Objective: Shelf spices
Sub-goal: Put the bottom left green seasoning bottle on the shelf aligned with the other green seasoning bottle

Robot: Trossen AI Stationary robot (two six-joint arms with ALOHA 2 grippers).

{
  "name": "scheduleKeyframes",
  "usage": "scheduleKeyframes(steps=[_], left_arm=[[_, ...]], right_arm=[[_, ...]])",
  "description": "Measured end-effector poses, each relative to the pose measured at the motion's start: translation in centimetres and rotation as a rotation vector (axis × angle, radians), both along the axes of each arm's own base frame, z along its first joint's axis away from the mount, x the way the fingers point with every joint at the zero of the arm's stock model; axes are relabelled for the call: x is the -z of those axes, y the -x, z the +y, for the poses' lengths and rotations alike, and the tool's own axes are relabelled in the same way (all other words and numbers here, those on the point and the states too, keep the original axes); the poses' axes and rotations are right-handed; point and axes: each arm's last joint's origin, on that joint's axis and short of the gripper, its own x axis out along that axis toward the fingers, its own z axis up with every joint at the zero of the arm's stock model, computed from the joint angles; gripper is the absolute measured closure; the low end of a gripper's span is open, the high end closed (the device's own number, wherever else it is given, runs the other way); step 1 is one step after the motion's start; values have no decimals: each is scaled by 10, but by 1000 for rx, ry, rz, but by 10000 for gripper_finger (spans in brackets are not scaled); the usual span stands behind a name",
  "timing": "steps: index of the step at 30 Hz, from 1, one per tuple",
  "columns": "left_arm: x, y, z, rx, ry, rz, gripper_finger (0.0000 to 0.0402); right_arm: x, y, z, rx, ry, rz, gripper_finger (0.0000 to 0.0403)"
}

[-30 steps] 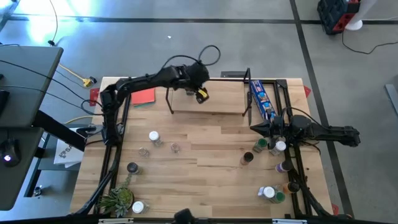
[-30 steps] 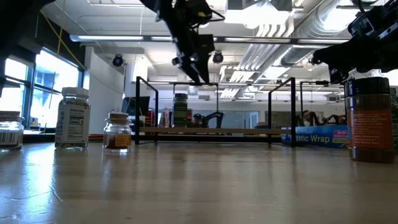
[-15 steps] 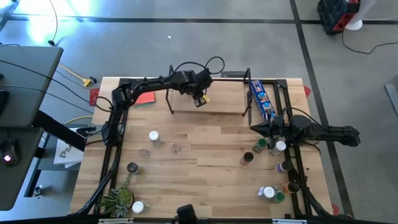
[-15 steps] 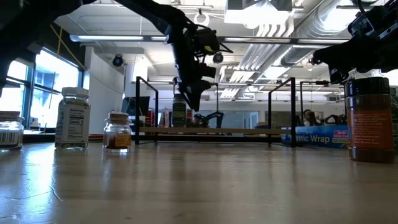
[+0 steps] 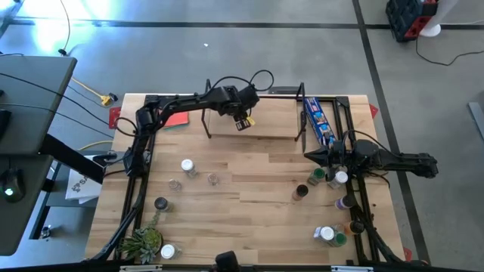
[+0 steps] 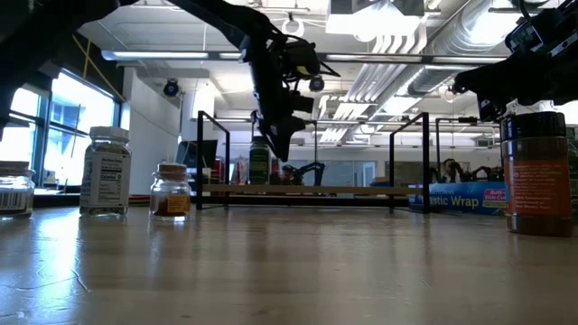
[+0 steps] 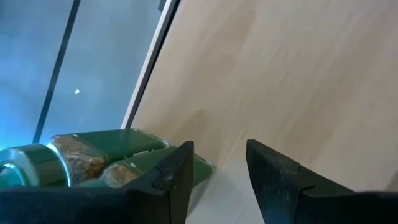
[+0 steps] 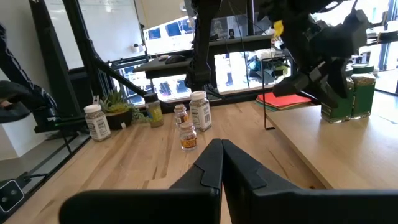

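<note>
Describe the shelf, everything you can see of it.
The shelf is a low rack: one light-wood board between thin black metal frames at both ends. It stands level on the table at its far edge, between a red square and a blue packet. One green jar stands upright on it, nearer the end by the red square. The left hand hangs open just over the board, beside that jar.

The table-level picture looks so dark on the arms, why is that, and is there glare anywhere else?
Low view: bright ceiling lights and the window behind turn the left gripper into a silhouette. High view: a blue-white glare washes the floor. Left wrist view: the green-lidded jar beside the fingers is blurred.
</note>
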Motion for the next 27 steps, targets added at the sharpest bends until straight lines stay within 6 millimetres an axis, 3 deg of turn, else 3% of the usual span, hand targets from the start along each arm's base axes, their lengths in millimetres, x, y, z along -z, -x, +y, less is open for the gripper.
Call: scheduleKeyframes(steps=[7, 12, 15, 20, 24, 27], left_arm=[[-67, 16, -56, 105, -31, -105, 260], [-126, 53, -113, 140, -106, -214, 260], [-146, 86, -146, 128, -168, -291, 260], [-143, 151, -188, 39, -153, -446, 260], [-116, 192, -212, -10, -94, -550, 260], [-94, 211, -228, -16, -74, -634, 260]], right_arm=[[0, 0, 0, 0, 0, 0, 403], [0, 0, 0, 0, 0, 0, 403], [0, 0, 0, 0, 0, 0, 403], [0, 0, 0, 0, 0, 0, 403], [0, 0, 0, 0, 0, 0, 403], [0, 0, 0, 0, 0, 0, 403]])
